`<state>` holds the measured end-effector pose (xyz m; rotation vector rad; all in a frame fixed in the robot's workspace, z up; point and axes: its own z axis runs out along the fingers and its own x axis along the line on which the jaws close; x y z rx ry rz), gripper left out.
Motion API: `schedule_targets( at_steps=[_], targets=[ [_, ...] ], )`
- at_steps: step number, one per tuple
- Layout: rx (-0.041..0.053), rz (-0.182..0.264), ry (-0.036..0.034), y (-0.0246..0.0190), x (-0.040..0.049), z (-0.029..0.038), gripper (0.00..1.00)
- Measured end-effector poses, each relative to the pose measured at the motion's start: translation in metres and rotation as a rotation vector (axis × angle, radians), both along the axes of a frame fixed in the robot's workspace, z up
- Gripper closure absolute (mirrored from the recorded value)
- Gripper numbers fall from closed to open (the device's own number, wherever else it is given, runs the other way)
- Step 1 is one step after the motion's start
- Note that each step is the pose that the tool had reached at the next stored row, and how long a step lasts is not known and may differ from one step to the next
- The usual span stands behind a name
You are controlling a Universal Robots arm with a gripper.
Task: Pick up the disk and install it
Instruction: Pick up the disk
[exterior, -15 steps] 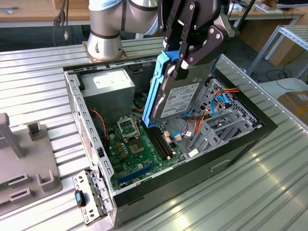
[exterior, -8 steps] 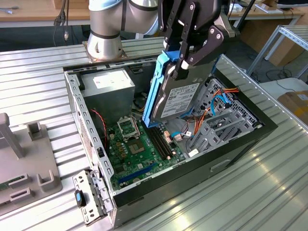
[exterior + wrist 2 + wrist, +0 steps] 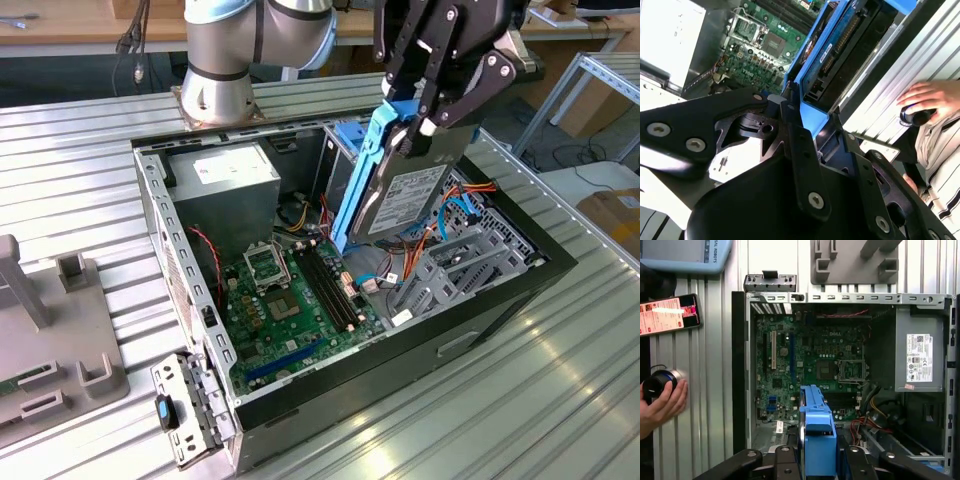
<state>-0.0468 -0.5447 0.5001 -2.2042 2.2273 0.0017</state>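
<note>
Black gripper [image 3: 421, 118], fingers closed on top edge of blue-railed silver-grey metal disk [image 3: 410, 195], tilted over open black computer case [image 3: 480, 320], cable-side edge (not seated yet), likely angled for bay.

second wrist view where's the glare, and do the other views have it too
In the second wrist view the power supply is blown out white; in the first wrist view its label is evenly lit; in the exterior view the ribbed table shows bright sheen.

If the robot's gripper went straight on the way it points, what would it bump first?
Probably the green motherboard in the open case: the gripper points down at it, with the disk it holds leading. Depth unclear.
</note>
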Motion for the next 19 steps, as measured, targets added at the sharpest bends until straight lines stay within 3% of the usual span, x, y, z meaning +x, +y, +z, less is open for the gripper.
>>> schedule_targets(
  at_steps=[1, 2, 5, 8, 16, 19],
  targets=[
    [-0.0001, 0.000, 0.0001, 0.0000, 0.0071, 0.0001, 0.63],
    [0.0000, 0.000, 0.0001, 0.0000, 0.0202, 0.0000, 0.63],
    [0.0000, 0.000, 0.0001, 0.0000, 0.0386, 0.0000, 0.63],
    [-0.0001, 0.000, 0.0001, -0.0024, 0.0467, 0.0000, 0.63],
    [0.0000, 0.000, 0.0001, -0.0311, 0.0546, 0.0000, 0.63],
    [-0.0004, 0.000, 0.0001, -0.0369, 0.0586, -0.0001, 0.63]
  ],
)
